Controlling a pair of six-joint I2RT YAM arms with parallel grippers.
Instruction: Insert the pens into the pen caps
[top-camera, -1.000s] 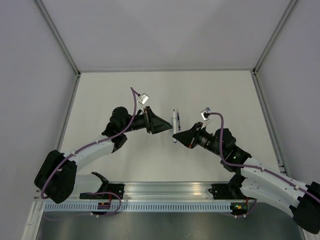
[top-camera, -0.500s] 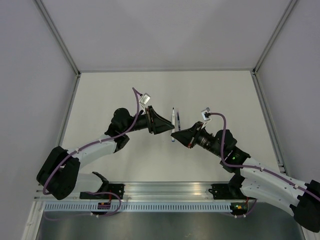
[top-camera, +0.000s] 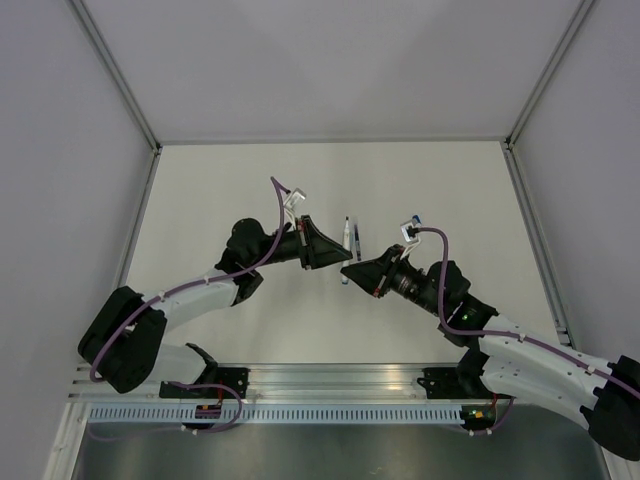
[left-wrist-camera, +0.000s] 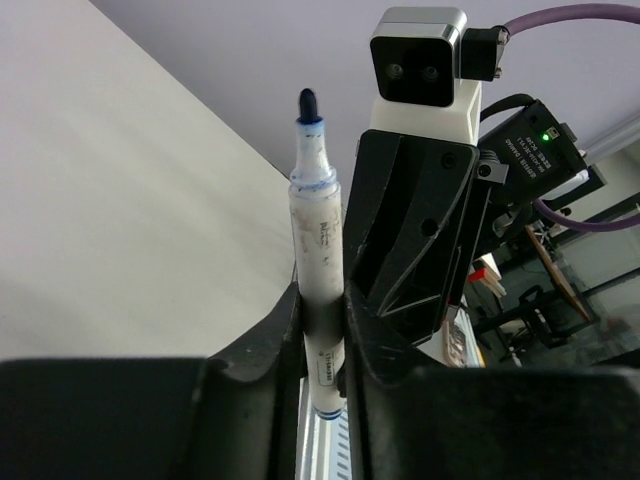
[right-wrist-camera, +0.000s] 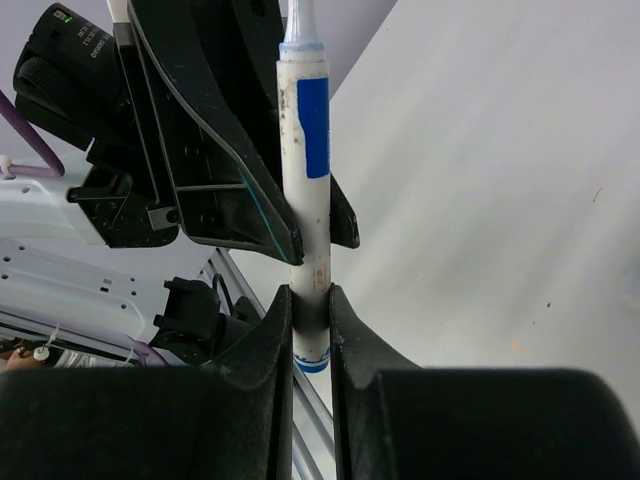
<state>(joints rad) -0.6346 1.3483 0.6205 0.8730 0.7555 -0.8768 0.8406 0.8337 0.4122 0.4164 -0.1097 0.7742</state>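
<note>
A pen with a white barrel (top-camera: 347, 235) is held up between my two grippers, over the middle of the table. In the left wrist view my left gripper (left-wrist-camera: 322, 300) is shut on this pen (left-wrist-camera: 312, 230); its bare dark blue tip points up. In the right wrist view my right gripper (right-wrist-camera: 311, 295) is shut on the same pen (right-wrist-camera: 303, 150), just below the left gripper's fingers (right-wrist-camera: 250, 200), near its blue-ringed end. In the top view the left gripper (top-camera: 338, 258) and right gripper (top-camera: 347, 272) meet tip to tip. A slim black pen (top-camera: 357, 245) is just right of them. A small blue pen cap shows by the right wrist camera.
The pale table (top-camera: 220, 190) is enclosed by grey walls with metal frame posts on three sides. A metal rail (top-camera: 330, 378) with both arm bases runs along the near edge. The right wrist camera (left-wrist-camera: 420, 60) faces the left one at close range.
The left arm has shifted a little to the right and the right gripper a little to the left, closing in on each other at the white pen. The black pen has not moved.
</note>
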